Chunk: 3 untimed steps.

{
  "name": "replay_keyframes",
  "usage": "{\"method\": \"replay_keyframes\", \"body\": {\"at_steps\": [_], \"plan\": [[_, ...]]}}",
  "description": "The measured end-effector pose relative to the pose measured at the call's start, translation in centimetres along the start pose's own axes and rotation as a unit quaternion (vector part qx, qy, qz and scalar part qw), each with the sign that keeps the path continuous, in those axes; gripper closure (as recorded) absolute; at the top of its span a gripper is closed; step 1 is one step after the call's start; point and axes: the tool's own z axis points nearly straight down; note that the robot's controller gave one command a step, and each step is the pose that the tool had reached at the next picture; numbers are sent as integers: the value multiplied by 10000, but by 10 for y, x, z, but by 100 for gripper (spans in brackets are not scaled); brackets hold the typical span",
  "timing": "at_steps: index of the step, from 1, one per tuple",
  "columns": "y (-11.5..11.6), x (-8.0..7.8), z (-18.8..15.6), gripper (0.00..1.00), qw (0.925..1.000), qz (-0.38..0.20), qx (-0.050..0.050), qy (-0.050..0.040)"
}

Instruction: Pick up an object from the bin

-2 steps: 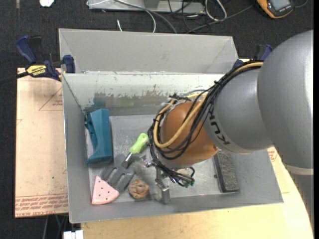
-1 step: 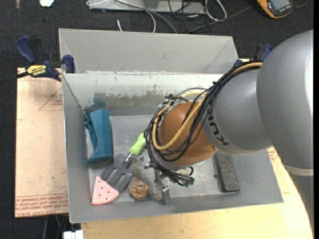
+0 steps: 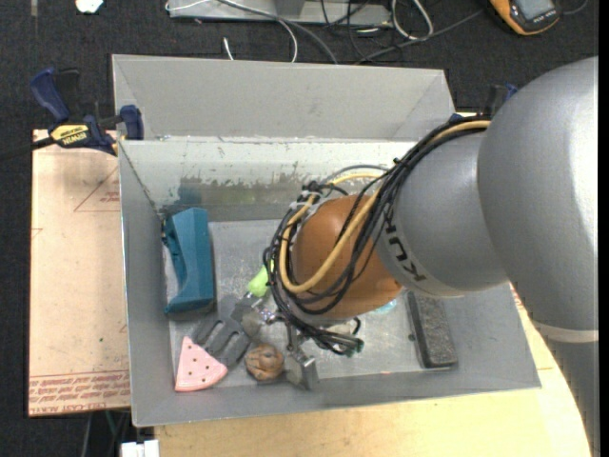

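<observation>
The pincer (image 3: 290,355), its opening impossible to judge, sits beside a knobbly, round brown lump (image 3: 265,361).

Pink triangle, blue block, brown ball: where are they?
Pink triangle (image 3: 198,367), camera view, its middle.
Blue block (image 3: 190,260), camera view, its top face.
Brown ball (image 3: 265,361), camera view, its middle.

The bin (image 3: 143,255) holds six things that can be counted, one of each kind: one teal stapler (image 3: 190,260), one pink triangle (image 3: 198,367) with small holes, one grey fork (image 3: 224,336), one brown ball (image 3: 265,361), one dark block (image 3: 433,329), and one yellow-green bit (image 3: 257,280) half hidden under the arm (image 3: 457,217). No kind appears twice.
</observation>
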Motion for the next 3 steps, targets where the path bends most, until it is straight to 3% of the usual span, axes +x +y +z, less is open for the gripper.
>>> {"method": "replay_keyframes", "body": {"at_steps": [1,2,3], "plan": [[15,-9,1,0,9997,-254,3,-13],[11,-14,1,100,9978,660,-12,-6],[11,-14,1,100,9978,663,-12,-7]]}}
